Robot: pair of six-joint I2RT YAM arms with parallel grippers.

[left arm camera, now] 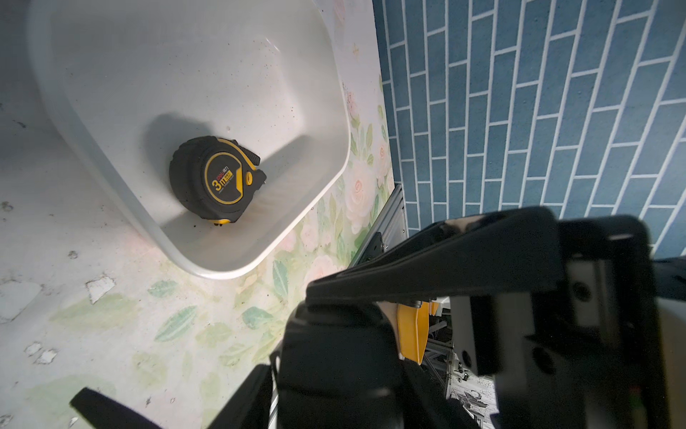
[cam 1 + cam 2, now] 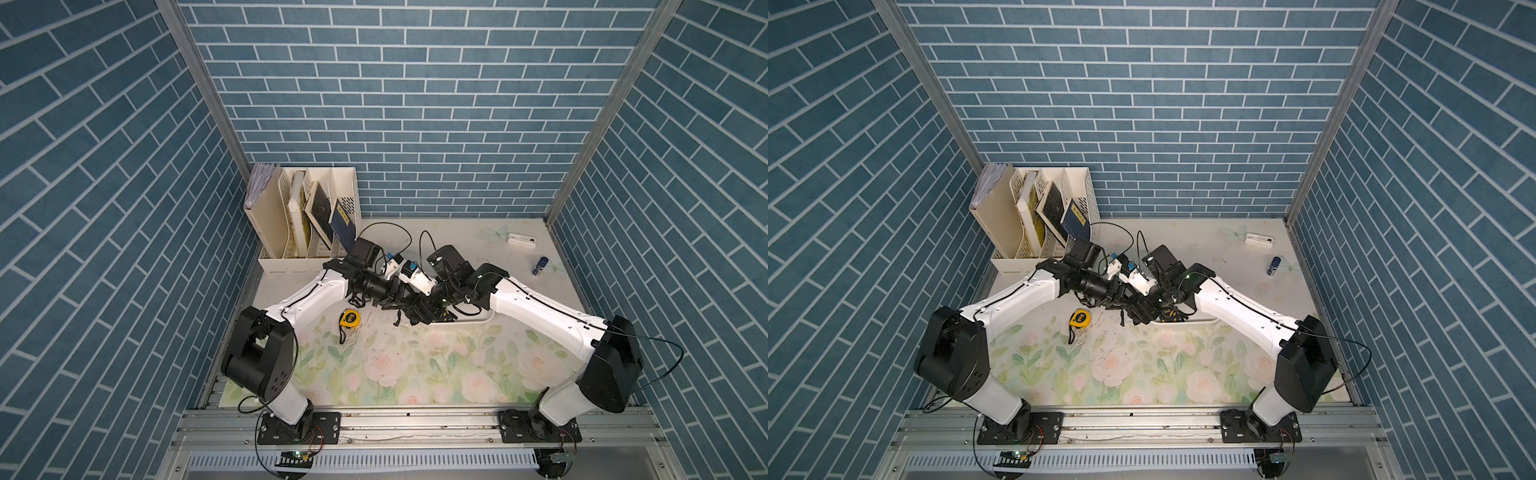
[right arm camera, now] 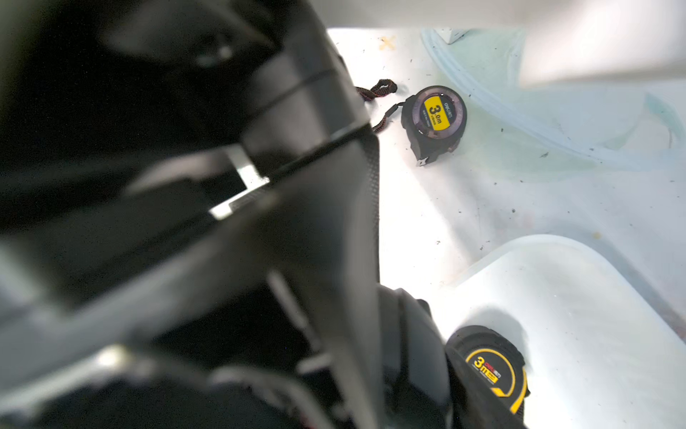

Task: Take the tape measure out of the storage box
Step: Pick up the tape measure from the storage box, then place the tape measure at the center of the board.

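Blue brick-pattern walls enclose a floral worktop (image 2: 415, 374), and both arms converge above its middle. The storage box (image 1: 222, 260) sits there, largely hidden under the arms in both top views. The tape measure (image 1: 217, 180) lies inside it, flat on the floor with its printed face up, close to one rounded corner and touching no finger. Its case is nearly round, so no long axis governs the approach. Seen from the left wrist, it lies ahead of and below the left hand (image 1: 193, 345), clearly apart. That hand's fingers flank a black-and-yellow object (image 1: 334, 356) close to the camera; whether they are clenched on it cannot be told. The right hand (image 2: 428, 311) is blurred in its own view, so its state is undetermined. Judgement: the right hand appears nearer. A yellow-faced measure (image 2: 349, 319) lies outside the box.
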